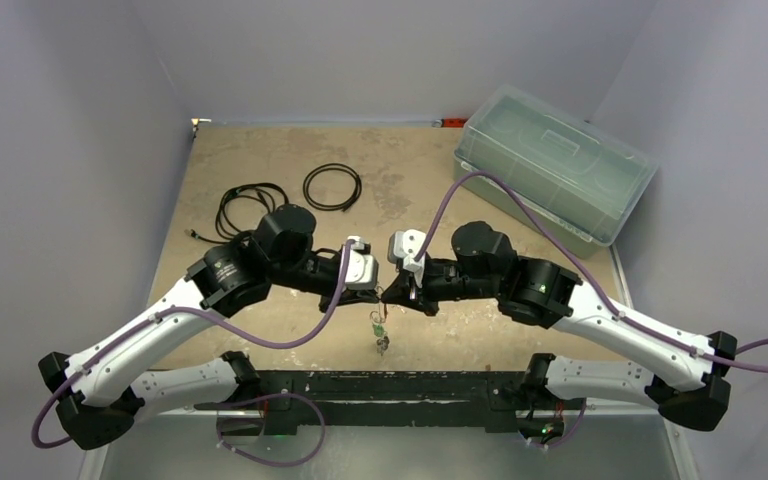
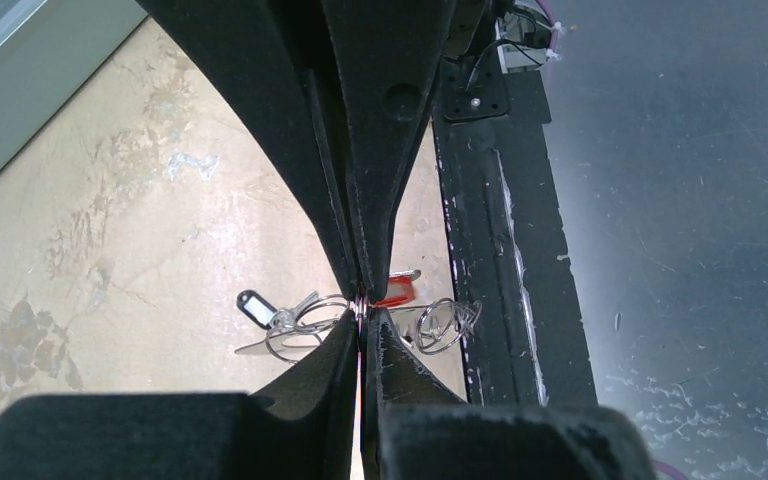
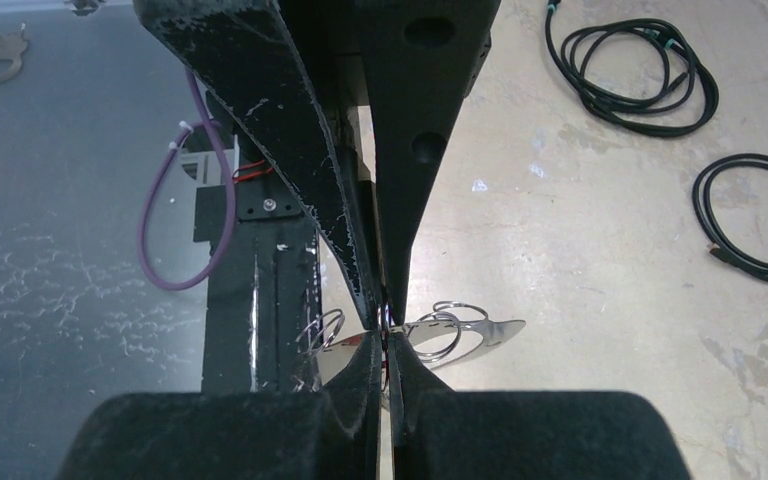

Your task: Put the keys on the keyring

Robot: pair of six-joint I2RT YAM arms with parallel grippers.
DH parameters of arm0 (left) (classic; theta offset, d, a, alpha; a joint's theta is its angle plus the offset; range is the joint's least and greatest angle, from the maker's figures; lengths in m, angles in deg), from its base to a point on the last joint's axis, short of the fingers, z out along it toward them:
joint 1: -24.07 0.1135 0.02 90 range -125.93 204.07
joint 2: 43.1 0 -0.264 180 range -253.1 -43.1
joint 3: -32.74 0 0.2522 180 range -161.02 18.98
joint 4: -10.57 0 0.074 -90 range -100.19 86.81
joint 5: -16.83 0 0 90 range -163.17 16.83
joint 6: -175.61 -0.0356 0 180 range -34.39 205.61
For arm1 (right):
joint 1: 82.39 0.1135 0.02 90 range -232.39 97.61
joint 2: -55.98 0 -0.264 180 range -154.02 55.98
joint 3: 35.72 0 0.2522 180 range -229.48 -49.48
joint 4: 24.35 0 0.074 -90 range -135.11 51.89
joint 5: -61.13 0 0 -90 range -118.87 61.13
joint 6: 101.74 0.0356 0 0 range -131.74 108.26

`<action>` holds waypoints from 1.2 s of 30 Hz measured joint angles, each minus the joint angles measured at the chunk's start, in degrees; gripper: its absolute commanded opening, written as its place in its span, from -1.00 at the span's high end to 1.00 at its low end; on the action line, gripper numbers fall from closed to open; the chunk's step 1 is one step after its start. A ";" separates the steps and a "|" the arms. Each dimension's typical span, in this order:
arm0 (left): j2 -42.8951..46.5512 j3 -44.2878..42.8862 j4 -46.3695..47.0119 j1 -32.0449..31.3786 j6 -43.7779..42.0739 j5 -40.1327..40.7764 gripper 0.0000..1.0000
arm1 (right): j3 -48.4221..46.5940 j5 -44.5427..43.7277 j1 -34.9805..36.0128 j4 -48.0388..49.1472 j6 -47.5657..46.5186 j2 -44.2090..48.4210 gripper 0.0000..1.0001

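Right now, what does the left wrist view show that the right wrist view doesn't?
Left wrist only: a black-headed key and a corner of the pale bin. Right wrist only: black cable coils. Both: the left gripper and right gripper shut, tip to tip, among wire rings.

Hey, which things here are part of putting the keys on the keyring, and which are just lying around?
Job in hand: keys; keyring; left gripper and right gripper, both pinching it.
Lying about: black cable coils; clear plastic box.
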 measured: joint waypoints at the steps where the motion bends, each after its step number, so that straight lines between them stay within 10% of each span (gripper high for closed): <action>1: 0.00 0.00 0.00 -0.04 0.00 0.22 1.00 | 0.00 -0.11 0.04 -0.02 -0.02 -0.04 1.00; 4: 0.46 0.59 1.05 -0.24 0.09 0.90 1.00 | 0.00 -0.48 0.13 -0.04 -0.13 0.07 0.87; 8: 4.50 4.70 6.51 -0.24 1.36 2.43 1.00 | 0.04 -1.49 0.20 1.27 0.50 0.68 -0.04; 14: 12.37 11.67 17.84 -0.26 5.35 3.58 1.00 | 1.81 -3.63 0.31 6.88 1.66 6.64 -0.17; 23: 17.55 17.70 30.18 -0.26 10.71 4.83 1.00 | 4.63 -3.61 0.31 13.33 3.69 9.97 -0.05; 32: 18.29 18.95 32.81 -0.26 12.63 6.29 1.00 | 6.67 -3.21 0.31 16.11 4.35 2.89 0.96; 36: 18.40 19.06 32.83 -0.22 12.66 7.15 1.00 | 6.69 -2.45 0.42 16.74 4.31 2.25 1.00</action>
